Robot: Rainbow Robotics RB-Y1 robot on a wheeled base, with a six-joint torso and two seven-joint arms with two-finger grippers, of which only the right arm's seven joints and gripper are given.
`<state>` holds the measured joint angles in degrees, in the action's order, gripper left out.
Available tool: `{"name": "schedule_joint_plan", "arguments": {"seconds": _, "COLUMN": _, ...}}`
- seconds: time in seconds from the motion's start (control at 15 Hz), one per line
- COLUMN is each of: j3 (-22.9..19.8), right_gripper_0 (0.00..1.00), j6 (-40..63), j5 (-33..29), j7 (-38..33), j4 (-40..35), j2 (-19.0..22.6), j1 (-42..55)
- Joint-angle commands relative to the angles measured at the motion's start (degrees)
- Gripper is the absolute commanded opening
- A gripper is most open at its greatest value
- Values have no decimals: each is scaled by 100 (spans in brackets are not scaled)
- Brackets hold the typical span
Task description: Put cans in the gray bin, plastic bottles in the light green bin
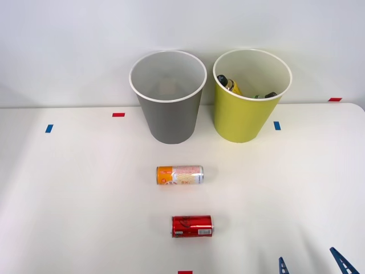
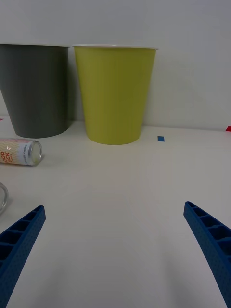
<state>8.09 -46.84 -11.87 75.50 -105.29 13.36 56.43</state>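
Note:
Two cans lie on their sides on the white table. The orange and white can (image 1: 180, 174) (image 2: 19, 151) is in front of the gray bin (image 1: 171, 123) (image 2: 36, 91). The red can (image 1: 192, 226) lies nearer to me. To the right of the gray bin stands the light green bin (image 1: 242, 120) (image 2: 114, 96); inside it rest a yellow plastic bottle (image 1: 230, 84) and a dark-tipped one (image 1: 269, 95). My right gripper (image 1: 312, 264) (image 2: 114, 207) is open and holds nothing, low at the table's near right, to the right of the red can and apart from it.
Small blue tape marks (image 1: 49, 128) (image 1: 277, 125) (image 2: 160, 138) and red ones (image 1: 118, 115) (image 1: 335, 99) dot the table. A pale wall stands just behind the bins. The table's right corner (image 1: 356, 108) curves off near the green bin.

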Motion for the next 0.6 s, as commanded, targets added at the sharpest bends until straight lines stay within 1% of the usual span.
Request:
{"name": "schedule_joint_plan", "arguments": {"seconds": 0.07, "j3": 0, "right_gripper_0": 100, "j6": 0, "j5": 0, "j7": 0, "j4": 0, "j2": 0, "j1": 0}}
{"name": "schedule_joint_plan", "arguments": {"seconds": 0.6, "j3": 0, "right_gripper_0": 100, "j6": 0, "j5": 0, "j7": 0, "j4": 0, "j2": 0, "j1": 0}}
